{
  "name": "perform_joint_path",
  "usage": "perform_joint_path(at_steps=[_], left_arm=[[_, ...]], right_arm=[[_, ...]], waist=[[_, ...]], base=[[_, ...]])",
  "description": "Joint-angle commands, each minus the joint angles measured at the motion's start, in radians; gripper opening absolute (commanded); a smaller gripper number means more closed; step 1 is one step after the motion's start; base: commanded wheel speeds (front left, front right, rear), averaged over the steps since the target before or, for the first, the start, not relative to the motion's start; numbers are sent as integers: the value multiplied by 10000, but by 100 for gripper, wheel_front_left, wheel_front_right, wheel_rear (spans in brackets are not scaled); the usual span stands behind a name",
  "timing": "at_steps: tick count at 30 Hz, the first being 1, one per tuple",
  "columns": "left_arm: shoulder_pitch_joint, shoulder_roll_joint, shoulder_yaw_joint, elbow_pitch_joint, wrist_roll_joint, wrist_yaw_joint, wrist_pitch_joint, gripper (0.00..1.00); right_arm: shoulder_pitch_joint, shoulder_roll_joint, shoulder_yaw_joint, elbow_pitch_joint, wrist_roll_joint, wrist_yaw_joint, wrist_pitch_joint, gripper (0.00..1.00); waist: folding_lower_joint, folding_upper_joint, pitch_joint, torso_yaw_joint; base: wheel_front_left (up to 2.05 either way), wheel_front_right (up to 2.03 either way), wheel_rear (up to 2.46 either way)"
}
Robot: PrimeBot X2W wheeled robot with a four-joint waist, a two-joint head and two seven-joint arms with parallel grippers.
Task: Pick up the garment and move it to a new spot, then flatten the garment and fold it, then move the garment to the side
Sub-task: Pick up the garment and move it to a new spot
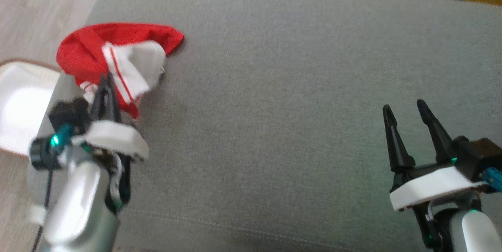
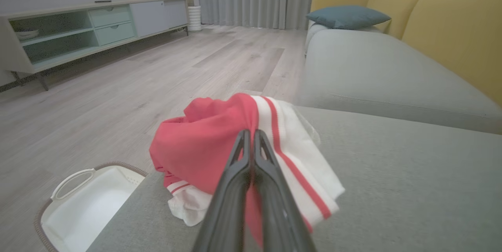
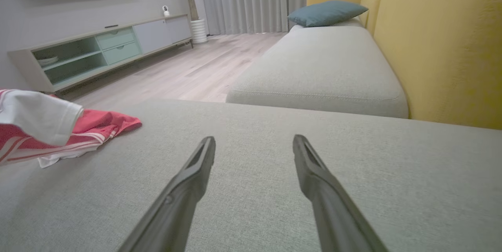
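The garment (image 1: 117,53), red with white striped parts, lies bunched near the left edge of the grey sofa cushion (image 1: 274,106). My left gripper (image 1: 105,78) is shut on the garment's near side. In the left wrist view its two fingers meet at the tips (image 2: 251,133), with red cloth of the garment (image 2: 204,146) pinched between them. My right gripper (image 1: 404,107) hovers open over the bare cushion at the lower right, far from the cloth. The right wrist view has the spread right gripper (image 3: 254,142) and the garment (image 3: 43,126) at its left edge.
A white basket (image 1: 15,99) with a brown rim stands on the wooden floor just left of the cushion, also seen as the basket (image 2: 90,201). Beyond are a yellow sofa back (image 3: 443,48), a blue pillow (image 3: 327,12) and a low cabinet (image 2: 86,28).
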Motion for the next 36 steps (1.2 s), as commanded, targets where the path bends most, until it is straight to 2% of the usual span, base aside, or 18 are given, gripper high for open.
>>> perform_joint_path(at_steps=[1,2,5,10,18,26,31,36], left_arm=[[240,470,171,-1240,169,180,212,0],[831,494,-6,-2310,265,369,516,0],[1529,436,-383,-3613,344,498,997,0],[2012,32,-1347,-4605,363,244,1530,0],[1220,-859,-3003,-4440,647,-653,1785,0],[-375,-1427,-3747,-3970,893,-1258,1534,0],[-1255,-1599,-4087,-3570,967,-1404,1518,0],[-1576,-1615,-4311,-2888,1082,-1421,1698,0]], right_arm=[[-66,56,162,-306,105,39,-139,100],[32,98,175,-275,141,39,-181,100],[111,141,157,-250,162,39,-210,100],[51,179,236,-241,215,39,-226,100],[-250,202,354,-304,287,39,-268,100],[-606,207,491,-240,584,39,-533,100],[-853,208,605,-33,879,39,-883,100],[-1089,209,792,279,1108,39,-1246,100]], waist=[[0,0,-554,-232],[0,0,-693,-381],[0,0,-800,-684],[0,0,-767,-1533],[0,0,-213,-3466],[0,0,763,-4893],[0,0,1527,-5578],[0,0,2070,-5866]], base=[[0,0,0],[0,0,0],[0,0,0],[0,0,0],[0,0,0],[0,0,0],[0,0,0],[0,0,0]])
